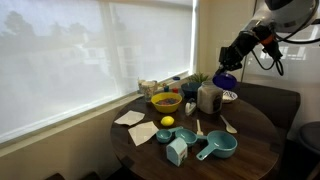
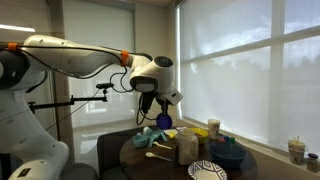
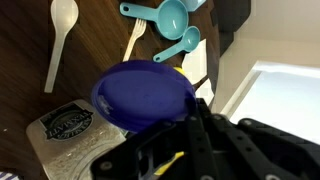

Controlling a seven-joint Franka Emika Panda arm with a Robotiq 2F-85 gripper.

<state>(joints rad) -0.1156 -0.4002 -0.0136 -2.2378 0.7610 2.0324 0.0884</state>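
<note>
My gripper [image 1: 234, 60] is shut on the rim of a blue lid [image 1: 225, 78] and holds it in the air above the far side of the round dark wooden table [image 1: 255, 135]. In the wrist view the blue lid [image 3: 145, 95] fills the middle, with my black fingers [image 3: 190, 125] clamped on its edge. It also shows in an exterior view [image 2: 163, 120] under the gripper [image 2: 150, 102]. Below the lid stands a grey container with a label [image 3: 65, 125], which also shows in an exterior view [image 1: 208, 98].
On the table are a yellow bowl [image 1: 165, 101], a lemon [image 1: 167, 122], teal measuring cups [image 1: 215, 148] [image 3: 170, 15], a white spoon [image 3: 62, 40], a fork [image 3: 135, 40], paper napkins [image 1: 135, 118] and a striped plate [image 2: 207, 171]. A window with blinds [image 1: 90, 50] runs behind.
</note>
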